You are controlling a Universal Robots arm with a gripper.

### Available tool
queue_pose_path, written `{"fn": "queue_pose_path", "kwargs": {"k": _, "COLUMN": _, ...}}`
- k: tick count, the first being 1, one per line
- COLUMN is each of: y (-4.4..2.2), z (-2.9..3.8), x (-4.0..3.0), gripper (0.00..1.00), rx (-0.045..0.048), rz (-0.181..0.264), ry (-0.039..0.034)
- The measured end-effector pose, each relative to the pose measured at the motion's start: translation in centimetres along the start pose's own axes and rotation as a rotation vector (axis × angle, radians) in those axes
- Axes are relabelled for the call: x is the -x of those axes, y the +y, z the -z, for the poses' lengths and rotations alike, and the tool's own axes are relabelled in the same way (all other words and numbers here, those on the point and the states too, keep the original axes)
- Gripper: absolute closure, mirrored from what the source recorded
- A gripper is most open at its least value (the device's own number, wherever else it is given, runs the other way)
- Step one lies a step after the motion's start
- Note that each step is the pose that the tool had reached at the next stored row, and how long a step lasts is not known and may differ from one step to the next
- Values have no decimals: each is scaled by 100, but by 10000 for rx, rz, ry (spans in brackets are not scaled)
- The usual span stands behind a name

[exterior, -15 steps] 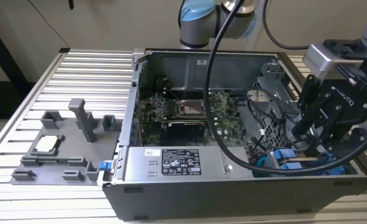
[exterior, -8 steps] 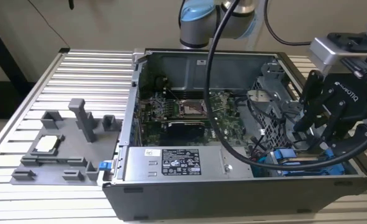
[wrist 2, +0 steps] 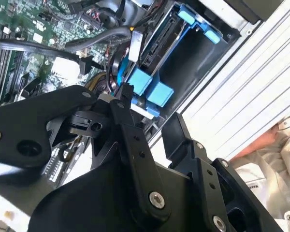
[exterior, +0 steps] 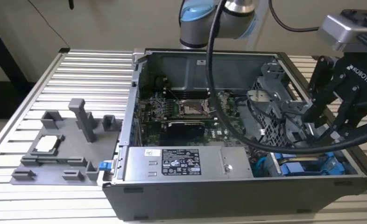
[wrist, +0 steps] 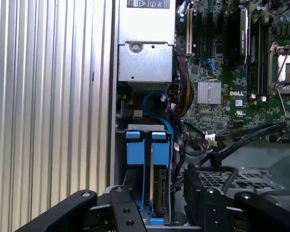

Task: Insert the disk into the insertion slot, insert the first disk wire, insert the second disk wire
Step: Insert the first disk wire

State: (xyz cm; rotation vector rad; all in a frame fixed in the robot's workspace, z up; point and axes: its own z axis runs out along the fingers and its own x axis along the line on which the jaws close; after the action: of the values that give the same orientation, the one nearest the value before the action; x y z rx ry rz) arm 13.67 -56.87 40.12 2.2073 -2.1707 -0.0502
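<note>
The silver box (wrist: 146, 48) lies along the ribbed metal table (wrist: 48, 116); just beside the box, the disk (wrist: 159, 191) stands on edge in its blue frame (wrist: 160, 152); a blue cable (wrist: 157, 99) loops between box and frame; the green motherboard (wrist: 232, 72) borders the box's other side; beyond the frame from the box, the gripper (wrist: 153, 178) hangs with its black fingers apart, one on each side of the disk.

Disk (wrist: 159, 189) — silver-grey drive on edge in blue carrier, seated in the insertion slot (wrist: 222, 180), just beside silver box (wrist: 146, 53). Slot — narrow drive bay with blue latches.
</note>
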Motion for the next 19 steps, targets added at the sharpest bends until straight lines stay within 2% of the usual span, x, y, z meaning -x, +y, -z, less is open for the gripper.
{"fn": "queue_pose_path", "kwargs": {"k": 7, "y": 14, "z": -1, "x": 30, "gripper": 47, "rx": -1257, "rz": -9, "ry": 21}}
{"fn": "queue_pose_path", "kwargs": {"k": 8, "y": 14, "z": -4, "x": 49, "gripper": 47, "rx": -1362, "rz": 1, "ry": 21}}
{"fn": "queue_pose_path", "kwargs": {"k": 12, "y": 16, "z": -22, "x": 154, "gripper": 47, "rx": -1673, "rz": 40, "ry": 26}}
{"fn": "queue_pose_path", "kwargs": {"k": 13, "y": 25, "z": -30, "x": 176, "gripper": 47, "rx": -1738, "rz": 43, "ry": 35}}
{"fn": "queue_pose_path", "kwargs": {"k": 15, "y": 43, "z": -47, "x": 222, "gripper": 47, "rx": -1818, "rz": 62, "ry": 104}}
{"fn": "queue_pose_path", "kwargs": {"k": 17, "y": 58, "z": -67, "x": 263, "gripper": 47, "rx": -1939, "rz": 75, "ry": 121}}
{"fn": "queue_pose_path", "kwargs": {"k": 19, "y": 79, "z": -80, "x": 278, "gripper": 47, "rx": -2147, "rz": 79, "ry": 127}}
